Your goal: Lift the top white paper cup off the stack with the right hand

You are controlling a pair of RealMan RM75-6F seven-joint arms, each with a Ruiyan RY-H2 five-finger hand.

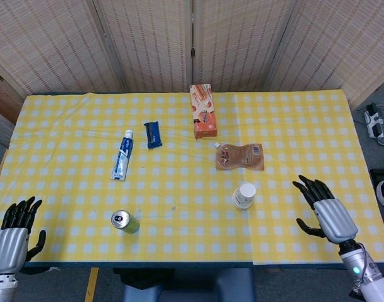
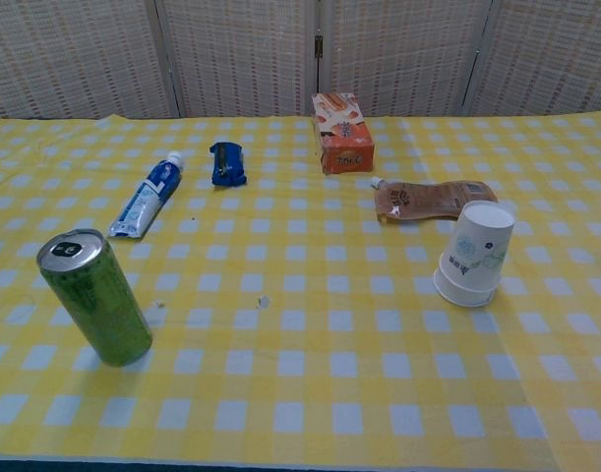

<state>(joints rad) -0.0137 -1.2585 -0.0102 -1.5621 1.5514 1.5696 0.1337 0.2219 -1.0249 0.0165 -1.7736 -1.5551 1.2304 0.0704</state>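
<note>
The stack of white paper cups stands upside down on the yellow checked cloth, right of centre; the chest view shows the paper cups with a faint green and blue print. My right hand hovers over the table's right front part, fingers spread and empty, well to the right of the cups. My left hand hovers over the table's front left edge, fingers apart, holding nothing. Neither hand shows in the chest view.
A green can stands front left. A blue-white tube and a blue wrapper lie further back. An orange box and a brown pouch lie behind the cups. The table's front edge runs close to both hands.
</note>
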